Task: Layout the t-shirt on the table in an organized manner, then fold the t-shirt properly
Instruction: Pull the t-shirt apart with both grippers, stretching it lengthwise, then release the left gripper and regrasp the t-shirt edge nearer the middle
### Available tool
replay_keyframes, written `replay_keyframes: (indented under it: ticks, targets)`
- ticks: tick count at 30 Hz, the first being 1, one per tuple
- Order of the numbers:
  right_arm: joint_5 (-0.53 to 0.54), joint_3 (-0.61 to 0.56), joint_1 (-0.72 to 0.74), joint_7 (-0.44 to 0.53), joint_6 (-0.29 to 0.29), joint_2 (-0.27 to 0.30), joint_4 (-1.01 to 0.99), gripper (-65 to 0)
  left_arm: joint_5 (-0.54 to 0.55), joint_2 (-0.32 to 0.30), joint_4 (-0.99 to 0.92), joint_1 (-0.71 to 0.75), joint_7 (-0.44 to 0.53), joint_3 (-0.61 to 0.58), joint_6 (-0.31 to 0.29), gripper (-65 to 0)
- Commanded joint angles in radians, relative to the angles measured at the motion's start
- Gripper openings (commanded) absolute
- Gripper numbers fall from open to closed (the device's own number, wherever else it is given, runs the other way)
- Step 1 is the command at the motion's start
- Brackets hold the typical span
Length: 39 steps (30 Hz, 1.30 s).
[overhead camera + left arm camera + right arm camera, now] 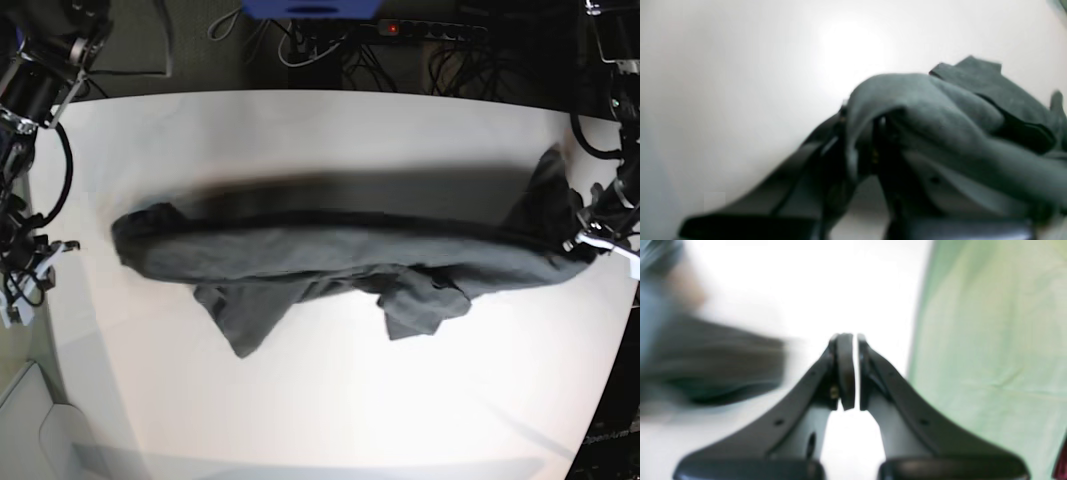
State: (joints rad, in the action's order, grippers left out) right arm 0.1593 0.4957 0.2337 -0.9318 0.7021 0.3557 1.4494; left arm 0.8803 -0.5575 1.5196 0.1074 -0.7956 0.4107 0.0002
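Note:
The dark grey t-shirt point(330, 255) stretches in a long bunched band across the white table point(330, 400), with a sleeve and folds drooping toward the front. At the shirt's right end my left gripper point(590, 240) is shut on the cloth. In the left wrist view the fabric point(940, 110) drapes over both fingers of the left gripper point(862, 116). My right gripper point(856, 340) is shut with nothing between its pads. It is off the shirt's left end, and the shirt point(713, 363) shows only as a blur to its left.
The right arm point(30, 265) sits by the table's left edge, with its cables beside it. Behind the far edge lie a power strip point(430, 28) and more cables. A pale green surface point(990, 340) shows beyond the table edge.

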Motion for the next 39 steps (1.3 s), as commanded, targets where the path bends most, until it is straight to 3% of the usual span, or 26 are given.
replay_keyframes:
  ticks: [1,6,16,18,21,24,27,30,36,39]
  targets:
    - [0.013,0.004,0.036,0.012,-0.004,0.019,0.020,-65.0,0.015,-0.022,0.019,-0.016,0.008,0.015,-0.006,-64.5]
    - [0.016,-0.004,0.077,-0.036,-0.004,0.016,0.092,-65.0,0.015,-0.019,0.042,-0.015,0.008,0.037,-0.006,-64.5]
    - [0.013,-0.101,0.019,-0.097,-0.004,-0.083,0.196,-64.4,0.021,-0.011,0.054,-0.004,0.005,0.030,-0.006,-64.1]
    - [0.012,-0.130,0.008,-0.099,-0.004,-0.096,0.193,-61.9,0.021,-0.011,0.054,-0.004,-0.025,0.035,-0.006,-64.0]
    - [0.012,-0.176,-0.015,-0.099,-0.004,-0.103,0.199,-52.2,0.021,-0.011,0.055,-0.015,-0.098,0.037,-0.006,-63.4]
    - [0.015,-0.228,-0.017,-0.099,-0.004,-0.103,0.199,-41.6,0.023,-0.011,0.072,-0.016,-0.121,0.037,-0.006,-58.4]
    - [0.015,-0.237,-0.029,-0.099,-0.004,-0.119,0.199,-35.5,0.023,-0.011,0.121,-0.005,-0.126,0.037,-0.006,-48.4]
    - [0.015,-0.239,-0.041,-0.095,-0.004,-0.125,0.201,-34.3,0.023,-0.011,0.163,0.012,-0.123,0.044,-0.006,-40.9]
    - [0.013,-0.240,-0.043,-0.092,-0.004,-0.140,0.196,-34.3,0.023,0.052,0.223,0.030,-0.132,0.173,-0.006,-39.8]
    - [0.012,-0.240,-0.043,-0.095,-0.004,-0.137,0.196,-34.3,0.023,0.055,0.220,0.024,-0.199,0.204,-0.006,-38.6]
